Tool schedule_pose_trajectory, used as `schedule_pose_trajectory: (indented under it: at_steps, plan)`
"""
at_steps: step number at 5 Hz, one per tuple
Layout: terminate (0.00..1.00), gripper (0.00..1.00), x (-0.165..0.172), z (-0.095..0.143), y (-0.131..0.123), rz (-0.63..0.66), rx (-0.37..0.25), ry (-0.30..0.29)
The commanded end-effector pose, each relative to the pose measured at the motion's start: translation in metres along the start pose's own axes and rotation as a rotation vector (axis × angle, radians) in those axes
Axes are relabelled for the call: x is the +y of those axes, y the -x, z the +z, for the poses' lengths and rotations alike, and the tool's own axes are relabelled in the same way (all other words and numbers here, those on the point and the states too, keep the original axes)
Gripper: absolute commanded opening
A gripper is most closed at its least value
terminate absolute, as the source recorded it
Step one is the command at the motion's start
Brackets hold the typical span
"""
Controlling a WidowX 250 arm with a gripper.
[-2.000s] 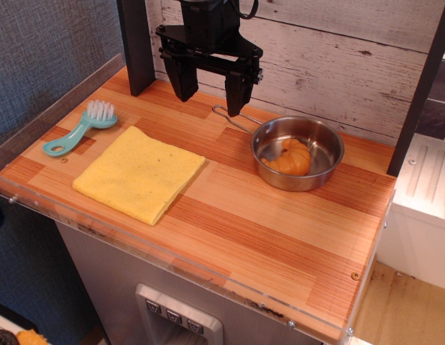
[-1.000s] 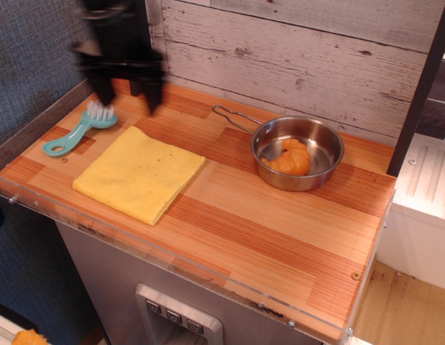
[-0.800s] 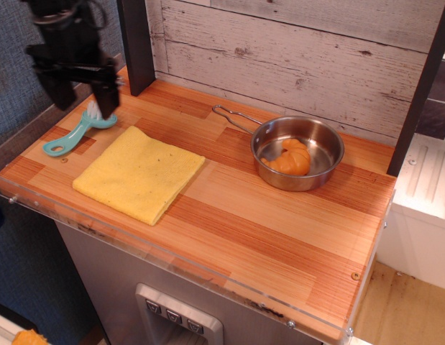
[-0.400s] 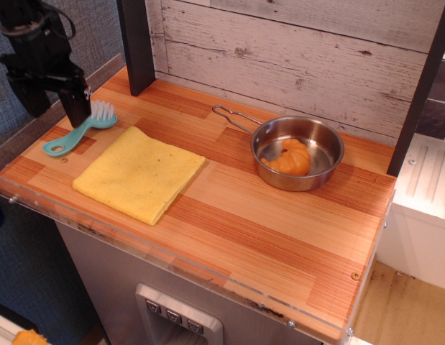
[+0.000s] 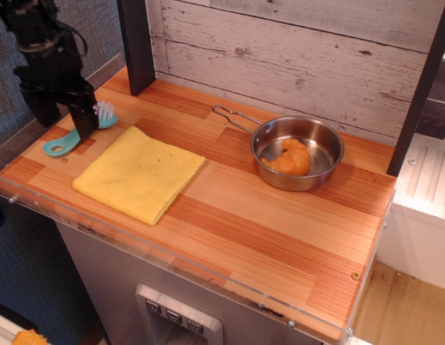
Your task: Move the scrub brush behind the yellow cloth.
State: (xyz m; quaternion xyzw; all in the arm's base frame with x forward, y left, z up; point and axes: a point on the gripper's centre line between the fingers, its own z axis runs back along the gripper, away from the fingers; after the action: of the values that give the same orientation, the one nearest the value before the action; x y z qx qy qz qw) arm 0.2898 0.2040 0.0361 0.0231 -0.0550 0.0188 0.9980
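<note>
The scrub brush (image 5: 58, 147) is light teal with white bristles and lies at the table's far left, just left of the yellow cloth's back corner. The yellow cloth (image 5: 139, 173) lies flat on the front left of the wooden table (image 5: 244, 215). My black gripper (image 5: 62, 118) is open and low over the brush. One finger stands in front of the middle of the brush handle and hides it. The other finger is to the left, off the brush. Only the bristle head and the looped end show.
A steel pan (image 5: 300, 152) with a thin wire handle holds an orange pastry-like object (image 5: 290, 158) at the back right. A dark post (image 5: 136, 43) stands at the back left by the white plank wall. A clear lip runs along the table's front edge.
My gripper has swung from above the pan's handle across to the far left. It has come down over the brush. The brush, cloth and pan have not moved.
</note>
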Motion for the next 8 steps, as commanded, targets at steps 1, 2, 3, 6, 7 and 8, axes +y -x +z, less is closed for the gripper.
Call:
schedule_pose_trajectory:
  at_steps: [1, 2, 3, 6, 7, 8]
  plan:
    - [0.0, 1.0, 0.013, -0.009, -0.005, 0.01, 0.034, -0.039]
    - [0.0, 1.0, 0.013, -0.014, -0.006, 0.012, 0.047, -0.038]
    - [0.0, 0.0, 0.011, -0.01, -0.005, 0.016, 0.036, -0.035]
    - [0.0, 0.0, 0.012, 0.034, -0.002, 0.043, -0.009, -0.044]
    - [0.0, 0.0, -0.003, 0.059, -0.022, 0.068, -0.074, -0.034]
    - [0.0, 0.0, -0.028, 0.053, -0.048, 0.053, -0.074, -0.005]
